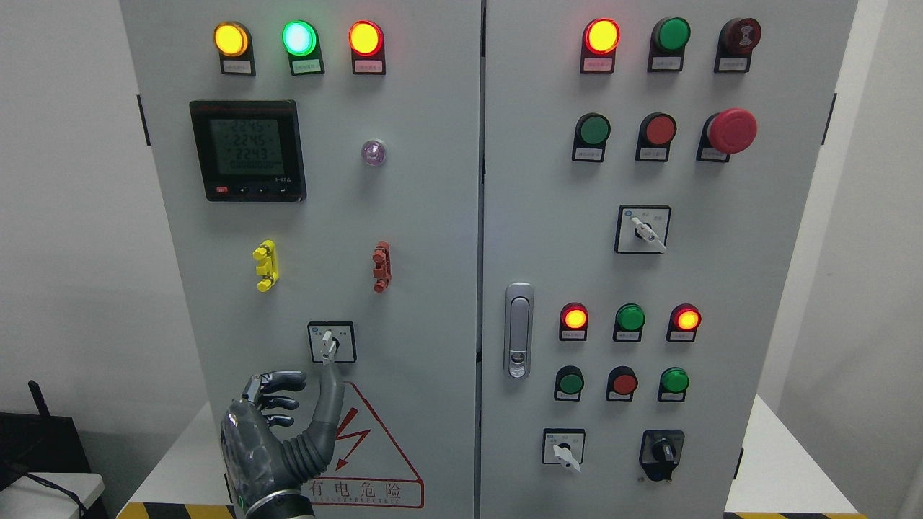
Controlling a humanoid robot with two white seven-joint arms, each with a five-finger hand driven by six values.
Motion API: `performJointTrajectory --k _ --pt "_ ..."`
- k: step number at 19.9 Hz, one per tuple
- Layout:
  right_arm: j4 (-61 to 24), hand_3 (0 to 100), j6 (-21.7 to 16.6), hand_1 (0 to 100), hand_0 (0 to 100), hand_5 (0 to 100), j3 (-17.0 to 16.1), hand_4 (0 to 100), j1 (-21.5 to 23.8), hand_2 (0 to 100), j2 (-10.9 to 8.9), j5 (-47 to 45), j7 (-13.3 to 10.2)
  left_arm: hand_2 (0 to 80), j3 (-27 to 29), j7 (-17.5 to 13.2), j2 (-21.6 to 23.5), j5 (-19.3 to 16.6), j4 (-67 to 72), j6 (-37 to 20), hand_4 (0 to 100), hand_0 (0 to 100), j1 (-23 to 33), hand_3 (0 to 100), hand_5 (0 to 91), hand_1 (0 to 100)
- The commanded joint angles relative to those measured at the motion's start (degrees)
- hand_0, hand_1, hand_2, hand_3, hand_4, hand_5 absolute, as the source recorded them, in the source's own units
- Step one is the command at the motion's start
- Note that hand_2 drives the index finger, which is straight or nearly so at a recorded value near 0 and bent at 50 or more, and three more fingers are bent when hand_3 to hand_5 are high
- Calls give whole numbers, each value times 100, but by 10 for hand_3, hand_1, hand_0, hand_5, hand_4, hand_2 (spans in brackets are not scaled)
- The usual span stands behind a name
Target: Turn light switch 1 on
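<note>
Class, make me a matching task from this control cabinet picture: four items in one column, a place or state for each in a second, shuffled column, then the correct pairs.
Items
1. left hand
2. digital meter
3. emergency stop button
4. door latch

Places or states
A. upper right of the right door
B. one finger raised to the rotary switch
C. left edge of the right door
D. upper left door, display lit

Pairs: 1-B, 2-D, 3-A, 4-C

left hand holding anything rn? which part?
No grasp. Left hand has one finger extended up to the rotary switch handle's lower tip; the other fingers are curled.
</note>
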Motion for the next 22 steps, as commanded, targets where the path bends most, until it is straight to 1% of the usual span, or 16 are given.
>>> performJointTrajectory --k 1,11,14,22 --pt "4 0 -1 389 120 0 0 0 0 0 0 -105 6 523 -66 27 -62 25 212 55 685 115 -118 625 618 527" --pt "-5 0 -1 389 120 0 0 0 0 0 0 -97 -3 522 -40 36 -80 43 362 169 686 136 -285 623 618 509" --pt "-4 0 -1 389 120 0 0 0 0 0 0 -97 -3 522 -40 44 -89 227 370 221 686 140 -355 625 619 503" --pt "-4 0 -1 389 120 0 0 0 0 0 0 -97 6 523 -49 97 -89 245 388 283 688 152 -443 630 619 494"
